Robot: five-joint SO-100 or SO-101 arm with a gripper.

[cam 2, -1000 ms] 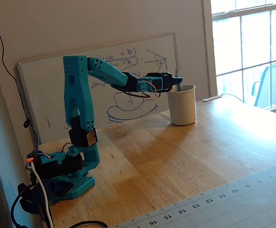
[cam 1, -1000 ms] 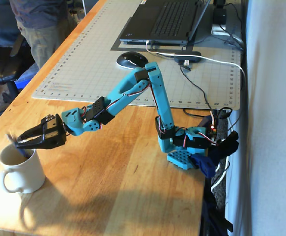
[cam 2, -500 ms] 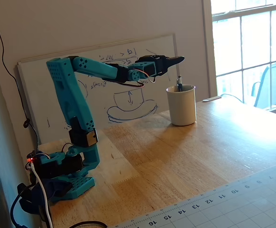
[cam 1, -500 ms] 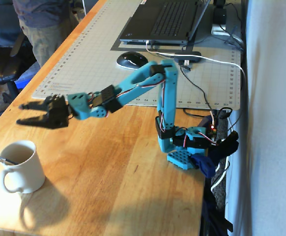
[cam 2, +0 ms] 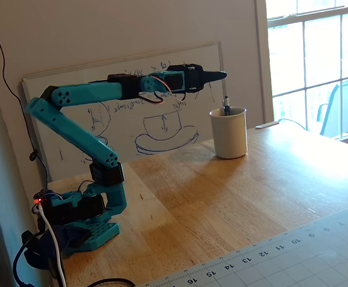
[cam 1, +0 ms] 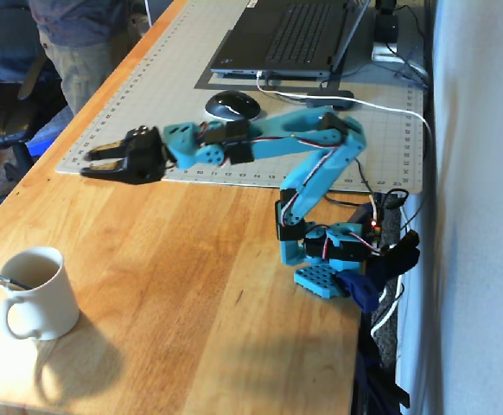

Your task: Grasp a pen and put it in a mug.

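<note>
The cream mug (cam 1: 42,298) stands on the wooden table near the front left corner in a fixed view, and at the back by the whiteboard as the mug (cam 2: 229,134) in the other. The thin pen (cam 1: 1,281) leans inside it, its end poking over the rim; in the other view the pen (cam 2: 225,105) sticks up above the rim. My gripper (cam 1: 90,164) hangs in the air well away from the mug, over the edge of the cutting mat. Its jaws are slightly open with nothing between them. From the side, the gripper (cam 2: 219,75) is above and left of the mug.
A grey cutting mat (cam 1: 156,86) carries a laptop (cam 1: 290,35) and a black mouse (cam 1: 232,105). Cables (cam 1: 355,164) trail near the arm's base (cam 1: 325,259). A person (cam 1: 70,39) stands at the table's far left edge. A whiteboard (cam 2: 60,113) leans on the wall.
The gripper let go of the pen, which now rests in the mug. The arm has risen and pulled back from the mug toward the cutting mat.
</note>
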